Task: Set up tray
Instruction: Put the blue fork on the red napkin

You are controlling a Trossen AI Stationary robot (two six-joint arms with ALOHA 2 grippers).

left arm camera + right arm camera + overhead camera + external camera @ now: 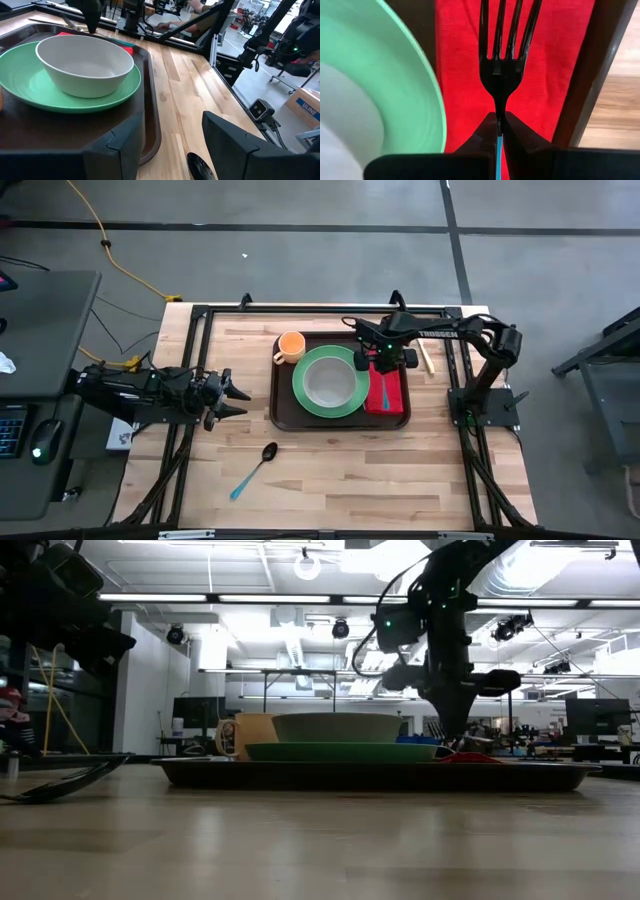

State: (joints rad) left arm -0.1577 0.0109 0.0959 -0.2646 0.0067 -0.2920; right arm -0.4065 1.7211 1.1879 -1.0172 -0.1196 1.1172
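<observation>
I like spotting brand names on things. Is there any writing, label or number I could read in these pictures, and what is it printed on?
"ULINE": blue print on a cardboard box on the floor beyond the table, left wrist view.
White lettering on the right arm, high view: too small to read.
Nothing readable on the tray, dishes or cutlery.

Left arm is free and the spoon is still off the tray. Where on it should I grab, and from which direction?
Grip the spoon mid-handle, coming straight down with the left gripper, fingers across the shaft. It lies flat on the table in front of the tray, dark bowl toward the tray, blue handle slanting away; the thin handle likely fits the fingers better than the bowl.
</observation>
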